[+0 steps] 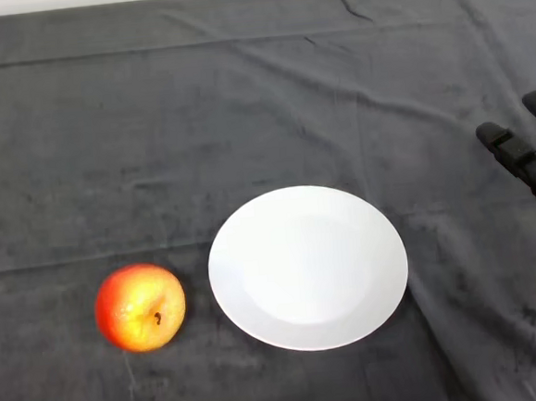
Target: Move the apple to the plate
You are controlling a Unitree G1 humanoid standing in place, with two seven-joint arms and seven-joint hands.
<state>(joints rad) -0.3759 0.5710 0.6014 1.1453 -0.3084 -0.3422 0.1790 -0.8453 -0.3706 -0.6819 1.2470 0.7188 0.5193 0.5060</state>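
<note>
— Just left of the plate (308, 267), sitting on the worktop (151, 126): apple (139, 306), lying close to the rim without touching it, stem showing on its near face.

— And on the other side of the plate?

— Poking in right of the plate and a little farther back: hand (523, 154), only partly showing at the edge of view.

— Holding anything?

— Holding nothing; fingers lying loose and fairly straight, well apart from the apple.

— So needing to cross the whole plate first?

— Judging so: reaching leftward over or around the plate, then coming down on the apple. Being round, offering no long axis to line up with.

— Then carrying it only a short way rightward?

— Likely; watching for rolling on the plate when letting go.
</note>
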